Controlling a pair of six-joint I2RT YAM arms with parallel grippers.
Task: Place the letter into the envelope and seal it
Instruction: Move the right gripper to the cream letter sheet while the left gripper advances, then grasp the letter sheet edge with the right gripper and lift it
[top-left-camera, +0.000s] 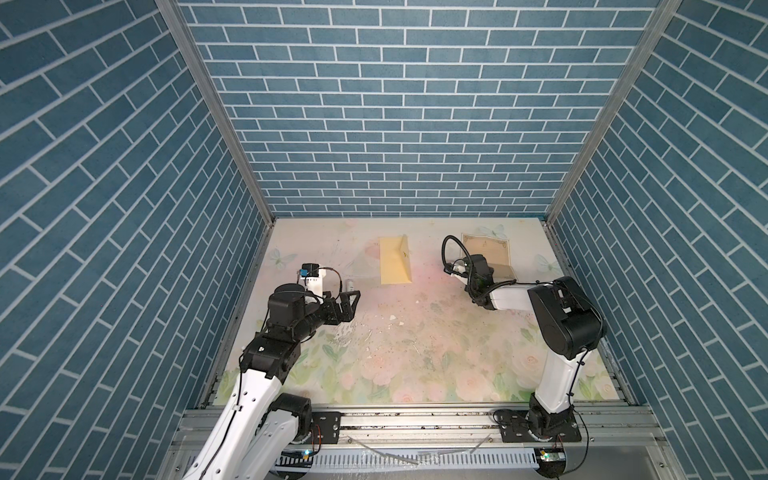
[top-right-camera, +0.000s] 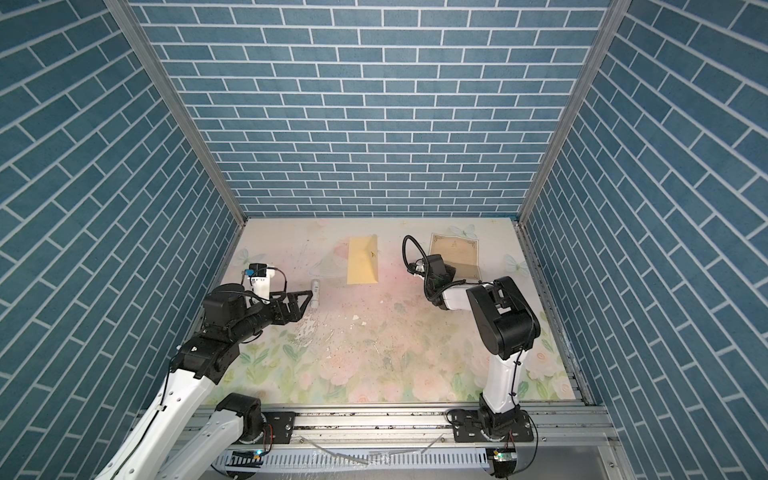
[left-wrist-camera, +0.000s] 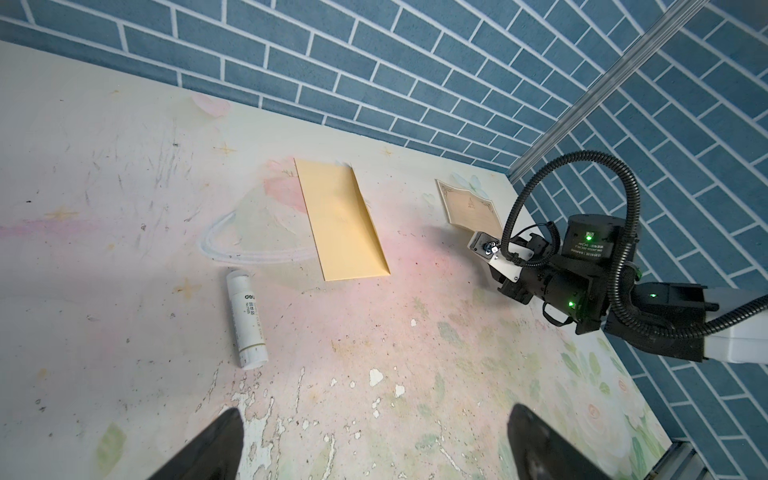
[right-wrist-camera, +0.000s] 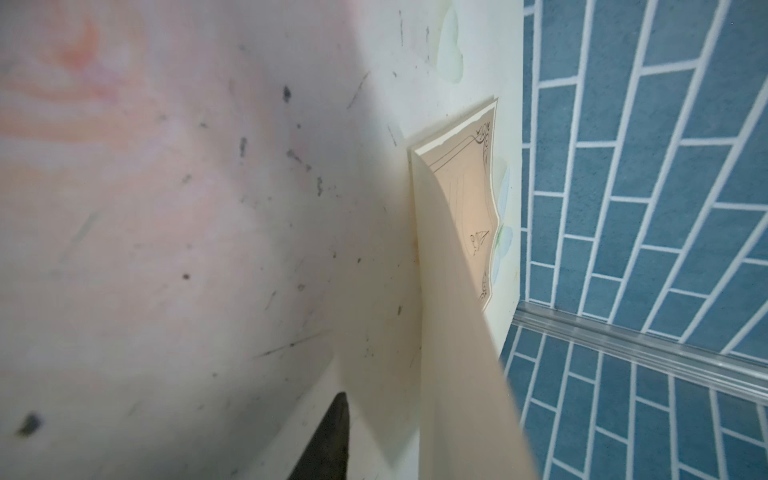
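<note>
left gripper (top-left-camera: 353, 306): spread wide, hovers at 9 o'clock over bench (top-left-camera: 415, 340), just beside glue stick (left-wrist-camera: 246, 320) | right gripper (top-left-camera: 494, 272): at near edge of letter (top-left-camera: 486, 247), grip cannot tell, one finger (right-wrist-camera: 330, 436) seen, other hidden by lifted sheet | letter: 1 o'clock, far corner, near edge curled up | envelope (top-left-camera: 395, 259): 12 o'clock, flap on its 3 o'clock side
</note>
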